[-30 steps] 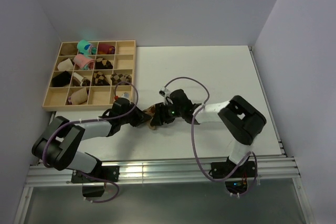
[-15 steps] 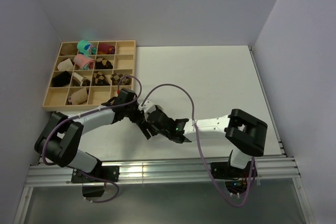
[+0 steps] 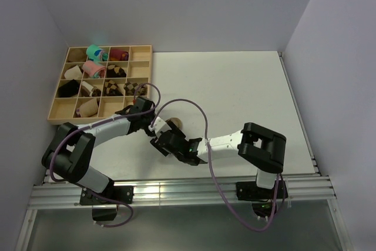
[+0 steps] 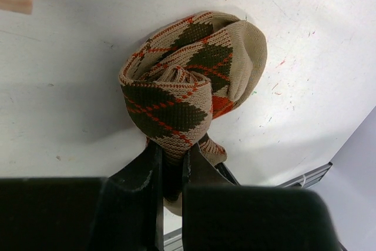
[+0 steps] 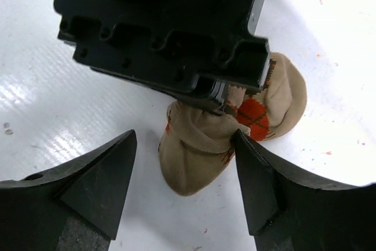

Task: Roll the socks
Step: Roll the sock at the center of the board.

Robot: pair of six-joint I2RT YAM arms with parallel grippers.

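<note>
My left hand [image 4: 171, 166] pinching rolled tan fabric sock [image 4: 188, 86], dark brown and orange-red argyle diamonds, resting on white tabletop [image 4: 64, 80]. My right hand [image 5: 183, 145] spread, straddling sock's tan end.

We see the left gripper [image 4: 170, 166] pinched tight on the socks [image 4: 194, 80]. Our right gripper [image 5: 183, 145] gapes wide beside it; both arms reach inward.

Socks [image 4: 176, 95] knitted cloth, ribbed; table [image 4: 70, 57] smooth glossy white; tray [image 3: 70, 118] bare wood.
</note>
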